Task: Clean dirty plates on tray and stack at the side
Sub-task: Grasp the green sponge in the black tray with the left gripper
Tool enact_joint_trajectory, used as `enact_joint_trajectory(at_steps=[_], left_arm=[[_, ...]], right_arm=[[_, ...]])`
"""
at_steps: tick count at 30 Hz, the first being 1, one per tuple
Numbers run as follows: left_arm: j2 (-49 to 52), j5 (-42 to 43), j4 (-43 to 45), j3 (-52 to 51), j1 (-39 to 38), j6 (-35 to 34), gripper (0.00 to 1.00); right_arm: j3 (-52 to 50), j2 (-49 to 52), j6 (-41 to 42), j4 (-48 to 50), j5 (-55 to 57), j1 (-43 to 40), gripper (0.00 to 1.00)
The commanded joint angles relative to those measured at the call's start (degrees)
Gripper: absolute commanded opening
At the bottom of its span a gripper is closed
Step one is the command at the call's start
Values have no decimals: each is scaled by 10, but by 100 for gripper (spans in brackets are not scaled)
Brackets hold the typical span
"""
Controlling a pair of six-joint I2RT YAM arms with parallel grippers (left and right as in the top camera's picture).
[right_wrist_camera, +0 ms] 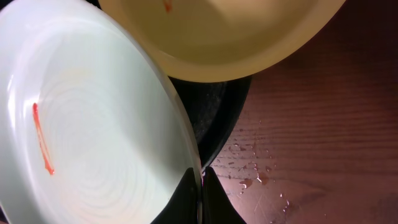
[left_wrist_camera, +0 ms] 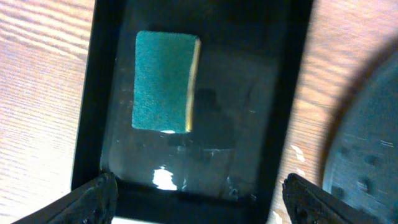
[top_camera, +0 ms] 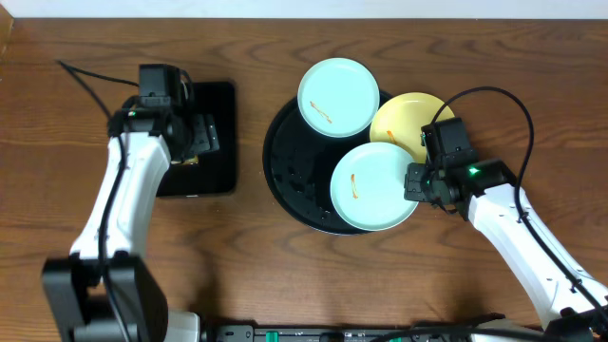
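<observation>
Three plates lie on the round black tray [top_camera: 283, 163]. One mint plate [top_camera: 338, 97] with an orange smear is at the back, a yellow plate [top_camera: 404, 123] sits at the right, and a second smeared mint plate [top_camera: 372, 186] is in front. My right gripper [top_camera: 415, 182] is shut on the right rim of that front mint plate [right_wrist_camera: 93, 124], its jaws pinching the edge [right_wrist_camera: 200, 186]. The yellow plate [right_wrist_camera: 217, 31] overlaps just behind. My left gripper [top_camera: 204, 135] hangs open over the small rectangular tray, holding nothing [left_wrist_camera: 199, 202].
A green sponge [left_wrist_camera: 163, 81] lies in the wet rectangular black tray [left_wrist_camera: 280, 93] left of the round tray [left_wrist_camera: 367, 137]. Water drops [right_wrist_camera: 255, 177] spot the wooden table by the right gripper.
</observation>
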Motion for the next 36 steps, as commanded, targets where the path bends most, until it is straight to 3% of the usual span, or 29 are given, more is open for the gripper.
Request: enact_joint_trajectory(at_steps=[1, 16, 19, 23, 26, 34, 36], left_arm=[[45, -46, 14, 7, -1, 10, 85], [176, -69, 98, 7, 38, 19, 84], [194, -56, 97, 7, 39, 19, 80], [194, 31, 96, 7, 39, 19, 59], [191, 60, 88, 7, 39, 21, 57], [191, 34, 90, 7, 39, 36, 54], [191, 32, 92, 7, 39, 36, 64]], right_arm=[[-3, 1, -7, 1, 5, 8, 1], [-4, 1, -7, 2, 5, 15, 1], [-4, 1, -7, 2, 5, 15, 1], [-4, 1, -7, 2, 6, 15, 1], [-4, 1, -7, 1, 5, 15, 1], [-4, 1, -7, 1, 5, 15, 1], [-4, 1, -7, 0, 5, 15, 1]])
